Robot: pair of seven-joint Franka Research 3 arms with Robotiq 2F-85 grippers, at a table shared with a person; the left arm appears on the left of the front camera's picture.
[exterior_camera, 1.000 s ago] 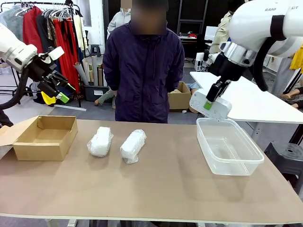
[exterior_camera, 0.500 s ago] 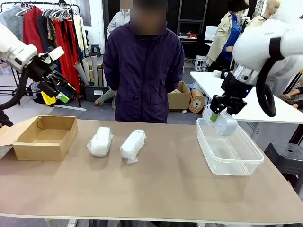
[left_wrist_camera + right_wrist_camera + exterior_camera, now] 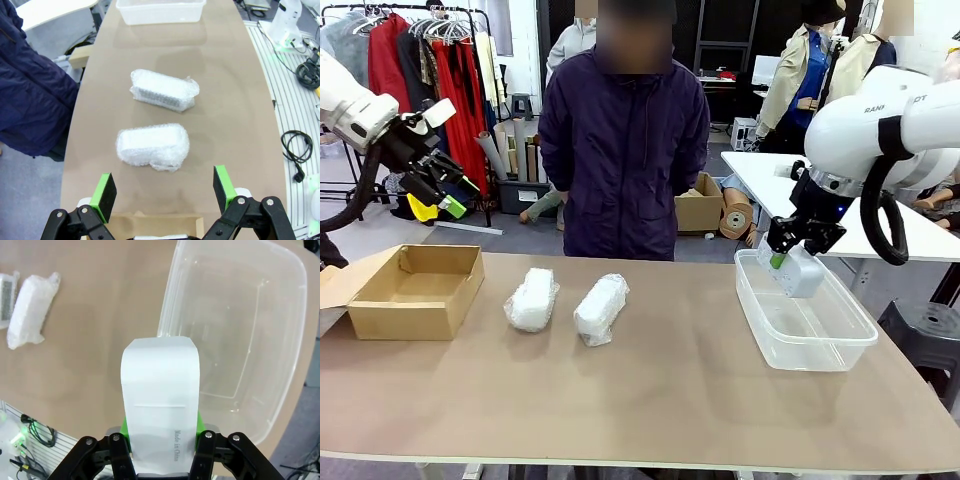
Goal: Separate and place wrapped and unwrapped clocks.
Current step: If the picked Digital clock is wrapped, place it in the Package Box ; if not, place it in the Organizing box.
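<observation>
Front: table (image 3: 650,400) bare, lots of room.
Middle: left bundle (image 3: 532,298) and right bundle (image 3: 601,308), small gap between.
Left end: cardboard box (image 3: 400,320), open top.
Right end: clear tub (image 3: 810,357) (nothing inside), white clock (image 3: 798,270) over its far corner.
Far side: person (image 3: 623,160) stands close.

White rounded plastic clock (image 3: 801,272): smooth, matt
Whitish bubble-wrapped oblong bundles (image 3: 531,299) (image 3: 601,308): bumpy translucent film — slightly shiny
Clear plastic tub (image 3: 748,300): glossy
Brown cardboard box (image 3: 400,322): matt, papery
Tan tabletop (image 3: 650,395): smooth — faint sheen
</observation>
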